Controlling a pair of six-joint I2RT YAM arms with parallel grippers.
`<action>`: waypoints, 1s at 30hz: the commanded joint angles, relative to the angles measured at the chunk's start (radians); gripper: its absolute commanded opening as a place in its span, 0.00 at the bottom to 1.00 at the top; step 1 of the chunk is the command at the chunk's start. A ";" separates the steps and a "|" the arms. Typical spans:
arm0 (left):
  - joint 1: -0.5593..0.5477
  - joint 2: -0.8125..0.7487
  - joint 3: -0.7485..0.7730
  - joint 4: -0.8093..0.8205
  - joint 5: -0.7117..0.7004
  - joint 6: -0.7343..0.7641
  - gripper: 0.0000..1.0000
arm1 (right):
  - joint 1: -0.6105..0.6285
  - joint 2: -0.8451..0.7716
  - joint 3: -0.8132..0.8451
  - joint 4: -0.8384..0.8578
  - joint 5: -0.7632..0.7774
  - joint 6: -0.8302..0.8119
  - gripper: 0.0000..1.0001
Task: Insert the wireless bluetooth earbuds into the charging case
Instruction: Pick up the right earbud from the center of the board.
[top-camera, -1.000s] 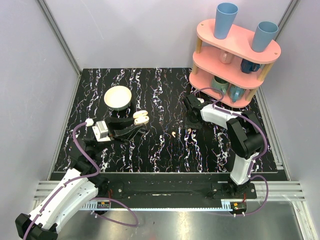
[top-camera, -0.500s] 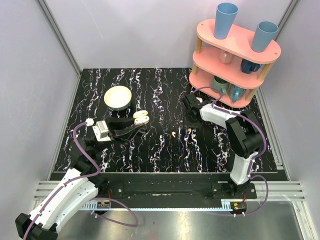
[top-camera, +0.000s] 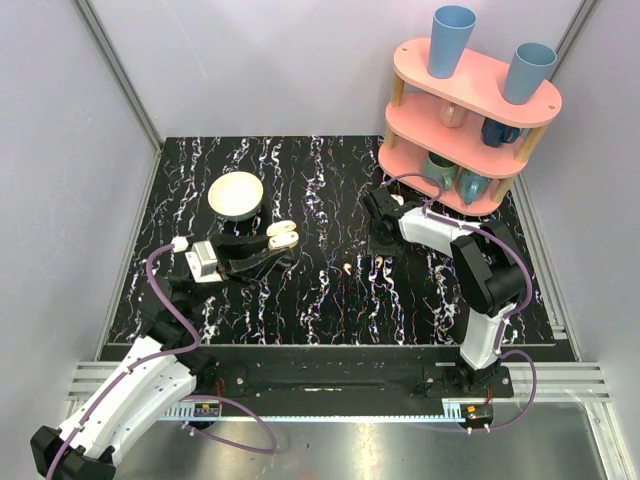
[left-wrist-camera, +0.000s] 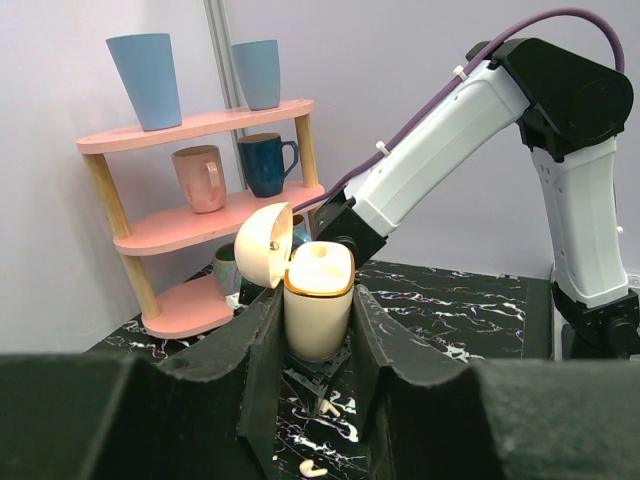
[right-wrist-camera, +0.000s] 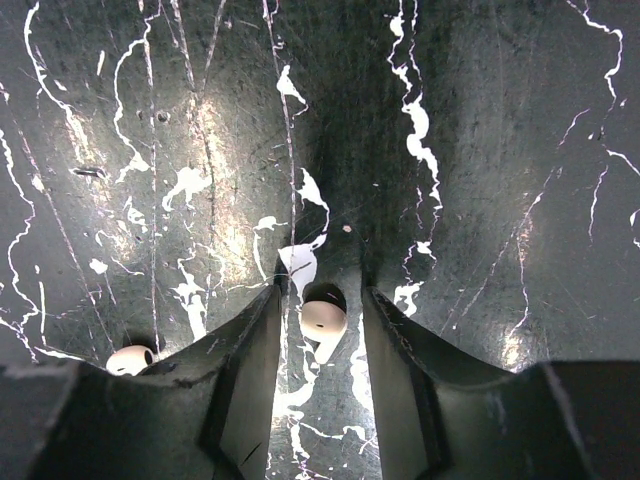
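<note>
The cream charging case (left-wrist-camera: 320, 290) stands upright with its lid (left-wrist-camera: 264, 245) swung open. My left gripper (left-wrist-camera: 318, 330) is shut on its sides. From above, the case (top-camera: 282, 236) sits left of centre at the tip of the left gripper (top-camera: 278, 246). One earbud (right-wrist-camera: 322, 320) lies on the marbled tabletop between the fingers of my open right gripper (right-wrist-camera: 322, 300), with a gap on each side. The other earbud (right-wrist-camera: 130, 359) lies to its left, outside the fingers. In the top view the right gripper (top-camera: 380, 250) hangs over one earbud (top-camera: 382, 262), and the other earbud (top-camera: 345, 269) lies nearer the case.
A round cream bowl (top-camera: 236, 195) stands behind the case. A pink three-tier shelf (top-camera: 465, 110) with blue cups and mugs fills the back right corner, close behind the right arm. Grey walls enclose the table on the left, back and right.
The right gripper has shifted slightly left and back over the earbud. The left arm and the case have not moved.
</note>
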 joint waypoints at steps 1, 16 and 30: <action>0.005 0.008 -0.008 0.044 0.002 0.004 0.00 | 0.011 -0.006 0.011 -0.023 0.004 -0.005 0.44; 0.005 0.012 -0.004 0.041 0.006 0.004 0.00 | 0.026 -0.022 -0.010 -0.033 0.062 0.046 0.45; 0.003 0.017 -0.005 0.047 0.012 -0.002 0.00 | 0.027 -0.025 -0.026 -0.032 0.073 0.052 0.43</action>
